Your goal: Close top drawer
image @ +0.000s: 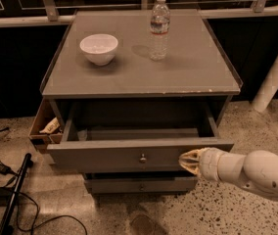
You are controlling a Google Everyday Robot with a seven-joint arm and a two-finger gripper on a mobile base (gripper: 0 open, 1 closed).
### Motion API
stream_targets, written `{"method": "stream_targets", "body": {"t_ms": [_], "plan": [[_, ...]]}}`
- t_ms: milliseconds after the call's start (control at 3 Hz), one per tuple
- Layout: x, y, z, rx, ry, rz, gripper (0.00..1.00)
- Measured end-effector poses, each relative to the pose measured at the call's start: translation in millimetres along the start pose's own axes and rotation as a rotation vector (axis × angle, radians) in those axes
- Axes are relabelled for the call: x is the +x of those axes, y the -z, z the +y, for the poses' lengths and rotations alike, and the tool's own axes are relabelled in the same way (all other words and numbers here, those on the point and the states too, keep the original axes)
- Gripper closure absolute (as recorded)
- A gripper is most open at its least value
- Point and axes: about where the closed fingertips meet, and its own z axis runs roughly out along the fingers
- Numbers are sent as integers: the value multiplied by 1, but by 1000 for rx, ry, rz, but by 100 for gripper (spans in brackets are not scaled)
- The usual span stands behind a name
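One risk: gripper (190,161) appears to press the front of the pulled-out top drawer (104,155) directly ahead of its tip, well to one side of the knob (142,157), its fingers closed, so an off-centre shove may skew the drawer and jam it.

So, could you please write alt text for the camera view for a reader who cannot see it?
The top drawer of a grey cabinet stands open, with the robot's pincer at the right of its front panel. A white bowl and a water bottle stand on the cabinet.
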Motion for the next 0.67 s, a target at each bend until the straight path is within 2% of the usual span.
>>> {"method": "stream_targets", "body": {"t_ms": [667], "plan": [[-7, -44, -49, 42, 21, 30, 100]]}}
